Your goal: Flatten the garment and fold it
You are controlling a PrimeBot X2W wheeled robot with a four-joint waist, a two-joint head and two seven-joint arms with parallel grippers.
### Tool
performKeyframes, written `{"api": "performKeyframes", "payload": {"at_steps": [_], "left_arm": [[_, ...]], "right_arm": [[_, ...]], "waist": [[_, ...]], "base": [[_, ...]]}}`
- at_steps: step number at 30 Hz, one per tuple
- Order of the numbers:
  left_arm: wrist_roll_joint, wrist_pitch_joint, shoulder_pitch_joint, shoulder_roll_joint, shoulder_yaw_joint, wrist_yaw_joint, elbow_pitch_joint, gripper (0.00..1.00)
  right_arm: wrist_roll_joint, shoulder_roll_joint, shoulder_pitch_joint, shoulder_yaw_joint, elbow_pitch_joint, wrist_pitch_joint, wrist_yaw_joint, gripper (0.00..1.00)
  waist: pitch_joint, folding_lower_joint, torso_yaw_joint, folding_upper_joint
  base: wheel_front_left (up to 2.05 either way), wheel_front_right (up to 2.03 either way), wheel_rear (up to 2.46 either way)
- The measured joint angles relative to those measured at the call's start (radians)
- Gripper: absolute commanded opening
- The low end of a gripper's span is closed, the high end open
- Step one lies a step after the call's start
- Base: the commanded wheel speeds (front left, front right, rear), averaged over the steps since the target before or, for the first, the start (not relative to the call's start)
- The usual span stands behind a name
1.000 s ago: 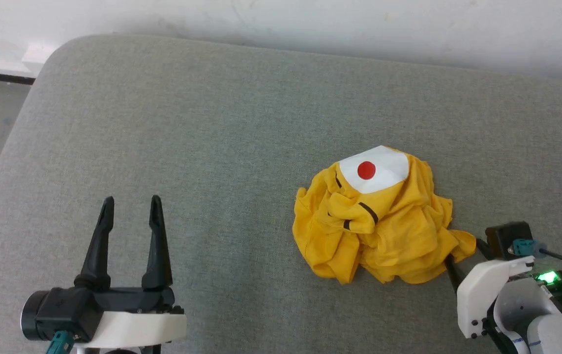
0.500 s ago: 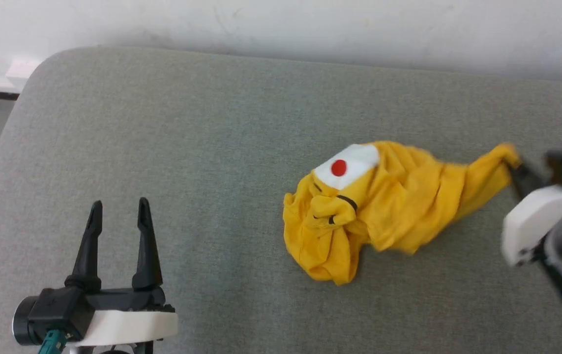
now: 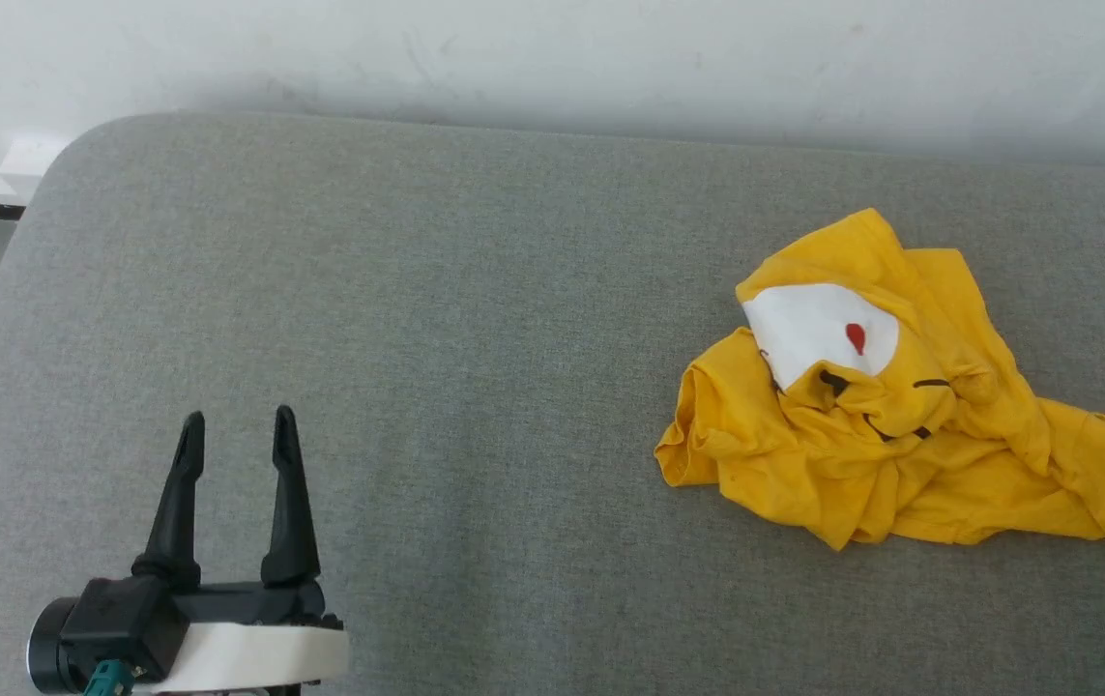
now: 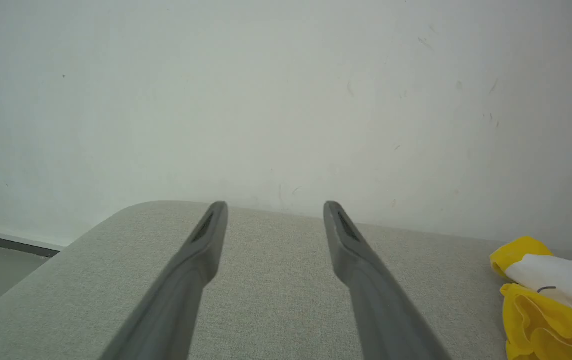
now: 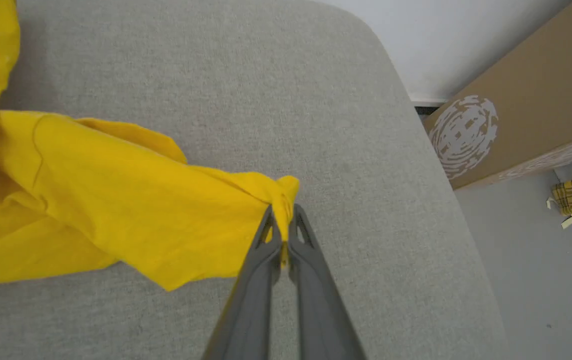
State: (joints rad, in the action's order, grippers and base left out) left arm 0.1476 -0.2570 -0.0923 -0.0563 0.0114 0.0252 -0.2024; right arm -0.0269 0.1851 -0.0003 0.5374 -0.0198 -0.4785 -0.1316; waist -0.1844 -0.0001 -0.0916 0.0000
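Right jaws (angled downward) pinch garment (image 5: 115, 220) corner.

Grey padded surface (image 3: 417, 338), crumpled yellow garment (image 3: 803, 459) on its right part

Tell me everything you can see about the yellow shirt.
The shirt is bright yellow thin cloth, crumpled in a heap on the right side of the grey cushion, not flattened. A white patch with a red spot and dark curved lines faces up among the folds. One end is stretched out to the right, pinched in the shut right gripper.
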Motion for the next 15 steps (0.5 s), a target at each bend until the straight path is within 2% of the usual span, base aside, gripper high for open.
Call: {"api": "performKeyframes", "payload": {"at_steps": [1, 2, 5, 10, 15], "left_arm": [[0.0, 0.0, -0.004, 0.0, 0.001, -0.004, 0.002, 1.0], [0.0, 0.0, -0.006, 0.0, 0.002, -0.006, 0.006, 1.0], [-0.006, 0.0, -0.006, 0.0, -0.001, -0.008, 0.013, 1.0], [-0.013, 0.0, -0.006, 0.001, -0.005, -0.016, 0.02, 1.0], [-0.017, 0.0, -0.004, 0.001, -0.013, -0.017, 0.02, 1.0]], "right_arm": [[-0.005, -0.012, 0.007, 0.003, 0.007, 0.008, 0.0, 0.36], [-0.009, -0.022, 0.008, 0.003, 0.01, 0.02, 0.0, 1.0], [-0.007, -0.042, -0.003, -0.021, -0.005, 0.061, 0.0, 1.0], [0.033, -0.028, -0.083, -0.131, -0.074, 0.101, 0.0, 1.0], [0.067, 0.024, -0.153, -0.267, -0.064, 0.023, 0.0, 1.0]], "waist": [[0.0, 0.0, 0.002, 0.0], [0.001, 0.0, 0.004, 0.0], [0.005, 0.0, 0.011, 0.0], [0.019, 0.0, 0.018, 0.0], [0.012, 0.0, 0.013, 0.0]], "base": [[0.0, 0.0, 0.0], [0.0, 0.0, 0.0], [0.0, 0.0, 0.0], [0.0, 0.0, 0.0], [0.0, 0.0, 0.0]]}}
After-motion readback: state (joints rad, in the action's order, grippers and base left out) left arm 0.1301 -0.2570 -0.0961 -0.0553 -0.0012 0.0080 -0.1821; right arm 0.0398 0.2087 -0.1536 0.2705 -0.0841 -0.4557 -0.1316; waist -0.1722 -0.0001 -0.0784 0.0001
